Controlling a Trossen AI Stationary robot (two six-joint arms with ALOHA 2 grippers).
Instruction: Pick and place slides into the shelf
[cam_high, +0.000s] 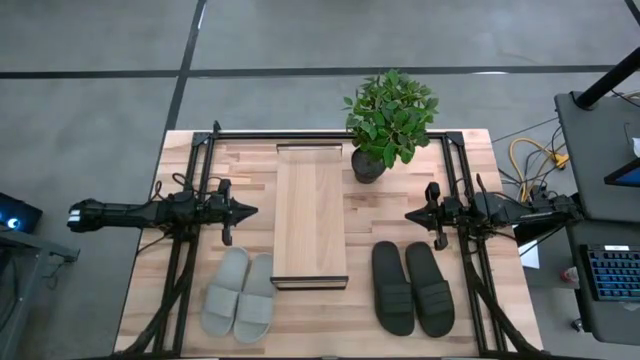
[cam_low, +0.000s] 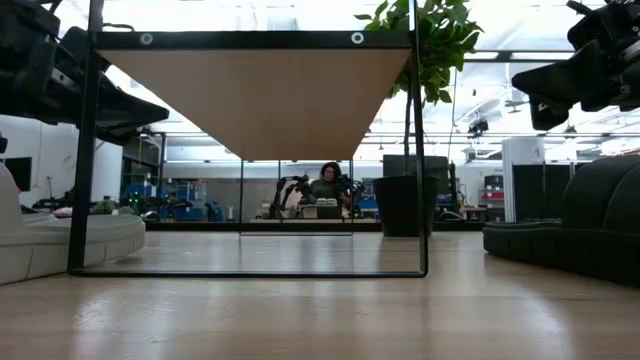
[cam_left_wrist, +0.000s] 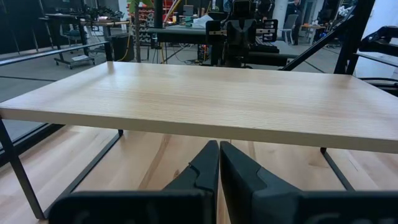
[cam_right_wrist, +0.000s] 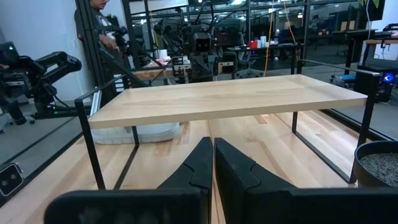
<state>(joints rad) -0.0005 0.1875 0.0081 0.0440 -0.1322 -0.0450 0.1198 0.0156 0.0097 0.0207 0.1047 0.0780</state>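
Observation:
The shelf (cam_high: 311, 215), a long light plank on thin dark rails, stands in the middle of the table; its top also fills the left wrist view (cam_left_wrist: 205, 99) and the right wrist view (cam_right_wrist: 230, 96). The pale grey slides (cam_high: 240, 293) lie side by side, soles down, near the table's near edge, left of the shelf. The dark slides (cam_high: 412, 287) lie likewise to its right. My left gripper (cam_high: 252, 211) hovers shut left of the shelf, pointing at it (cam_left_wrist: 219, 149). My right gripper (cam_high: 408, 214) hovers shut right of the shelf (cam_right_wrist: 213, 146).
A potted plant (cam_high: 388, 118) stands at the shelf's far right corner, close to the right arm. Dark frame rails (cam_high: 180, 270) run along the table's left and right sides. In the low view, a person (cam_low: 328, 185) sits in the room beyond the table.

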